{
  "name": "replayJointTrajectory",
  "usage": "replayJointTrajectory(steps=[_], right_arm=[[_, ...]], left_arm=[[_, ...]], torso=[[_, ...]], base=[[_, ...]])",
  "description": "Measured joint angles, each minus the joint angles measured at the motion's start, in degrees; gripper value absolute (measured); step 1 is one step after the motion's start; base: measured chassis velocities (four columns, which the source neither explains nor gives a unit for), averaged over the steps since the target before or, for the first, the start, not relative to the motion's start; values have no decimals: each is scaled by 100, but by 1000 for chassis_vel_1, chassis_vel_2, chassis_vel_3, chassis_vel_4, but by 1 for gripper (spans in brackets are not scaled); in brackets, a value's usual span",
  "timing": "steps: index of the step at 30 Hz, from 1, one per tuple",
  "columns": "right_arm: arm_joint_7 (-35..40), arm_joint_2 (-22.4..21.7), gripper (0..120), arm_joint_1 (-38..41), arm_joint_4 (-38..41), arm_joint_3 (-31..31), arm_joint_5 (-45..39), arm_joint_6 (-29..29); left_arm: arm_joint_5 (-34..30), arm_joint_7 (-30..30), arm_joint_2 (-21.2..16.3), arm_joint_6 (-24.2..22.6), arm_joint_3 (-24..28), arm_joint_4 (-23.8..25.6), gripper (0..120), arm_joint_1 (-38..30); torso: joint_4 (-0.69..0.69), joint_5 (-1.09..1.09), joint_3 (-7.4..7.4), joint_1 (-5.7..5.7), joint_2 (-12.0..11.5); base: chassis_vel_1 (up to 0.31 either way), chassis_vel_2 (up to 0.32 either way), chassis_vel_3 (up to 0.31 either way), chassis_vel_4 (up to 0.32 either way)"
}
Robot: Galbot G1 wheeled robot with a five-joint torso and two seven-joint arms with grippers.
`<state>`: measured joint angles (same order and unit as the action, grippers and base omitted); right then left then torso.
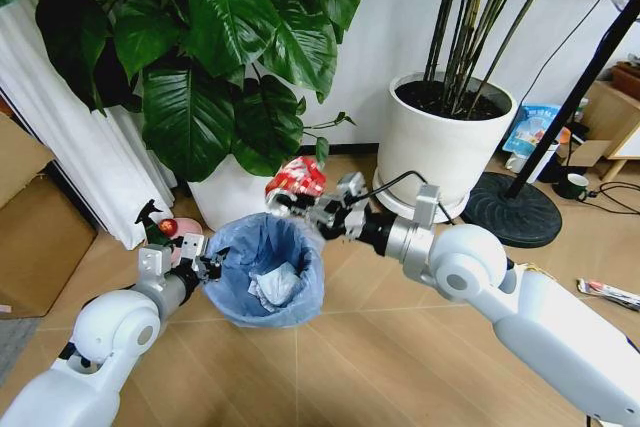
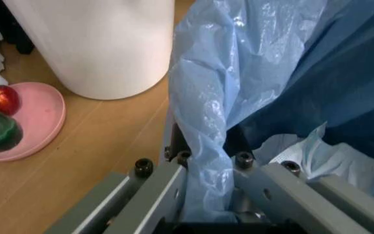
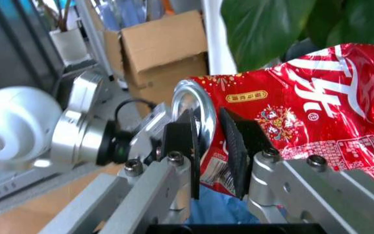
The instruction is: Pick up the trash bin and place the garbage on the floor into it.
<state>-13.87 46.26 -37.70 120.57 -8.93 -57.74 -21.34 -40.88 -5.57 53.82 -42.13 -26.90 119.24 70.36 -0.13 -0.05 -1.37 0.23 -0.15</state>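
The trash bin (image 1: 265, 272), lined with a crinkly light-blue bag (image 2: 206, 107), hangs above the wood floor, with my left gripper (image 1: 207, 265) shut on its left rim. Crumpled white paper (image 1: 275, 285) lies inside it. My right gripper (image 1: 290, 202) is shut on a piece of garbage, a crushed red can, held just above the bin's far rim. In the right wrist view the can (image 3: 291, 107) sits pinched between the black pads (image 3: 239, 141). In the left wrist view the fingers (image 2: 174, 185) clamp the bag's edge.
A white plant pot (image 1: 445, 137) stands behind the right arm, another pot (image 1: 230, 197) under the big leafy plant. A pink plate (image 2: 41, 117) holding a red fruit and a green bottle lies by the left pot. A long thin wrapper (image 1: 608, 292) lies far right. Cardboard box (image 1: 35, 227) at left.
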Motion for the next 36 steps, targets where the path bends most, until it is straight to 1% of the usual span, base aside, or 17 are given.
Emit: replayJointTrajectory(steps=[12,13,15,16,19,20,21,25,26,29,30,31,35,36], right_arm=[[-133,-165,12,-134,139,-133,195,3],[-140,-178,15,-163,150,-133,240,2],[-153,-203,26,-223,168,-121,364,-1],[-153,-203,26,-223,168,-121,364,-1],[-147,-204,41,-300,171,-107,495,2],[-133,-198,45,-323,170,-107,521,10],[-133,-198,45,-323,170,-107,521,10],[-95,-192,63,-337,165,-107,535,21],[-95,-192,63,-337,165,-107,535,21],[-36,-167,78,-335,131,-81,541,27],[-19,-157,81,-345,121,-69,543,30],[-19,-157,81,-345,121,-69,543,30],[96,-112,97,-479,64,96,563,51],[96,-112,97,-479,64,96,563,51]], left_arm=[[8,17,18,0,18,-41,0,-36],[8,17,18,0,18,-41,0,-37],[8,17,16,0,18,-41,0,-37],[8,17,16,0,18,-41,0,-37],[11,17,23,0,18,-39,0,-30],[14,16,34,0,23,-37,0,-30],[14,16,34,0,23,-37,0,-30],[16,15,41,0,30,-32,0,-33],[16,15,41,0,30,-32,0,-33],[16,14,35,0,30,-31,0,-38],[16,14,35,0,29,-31,0,-38],[16,14,35,0,29,-31,0,-38],[20,13,51,0,17,-26,0,-24],[20,13,51,0,17,-26,0,-24]], torso=[[0,0,0,0,0],[0,0,0,0,0],[0,-1,0,0,0],[0,-1,0,0,0],[0,0,0,0,0],[0,0,0,0,0],[0,0,0,0,0],[0,-1,0,0,0],[0,-1,0,0,0],[0,-1,0,0,0],[0,-1,0,0,0],[0,-1,0,0,0],[1,0,0,0,0],[1,0,0,0,0]], base=[[0,0,0,0],[0,0,0,0],[0,0,0,0],[0,0,0,0],[0,0,0,0],[0,0,0,0],[0,0,0,0],[0,0,0,0],[0,0,0,0],[0,0,0,0],[0,0,0,0],[0,0,0,0],[0,0,0,0],[0,0,0,0]])
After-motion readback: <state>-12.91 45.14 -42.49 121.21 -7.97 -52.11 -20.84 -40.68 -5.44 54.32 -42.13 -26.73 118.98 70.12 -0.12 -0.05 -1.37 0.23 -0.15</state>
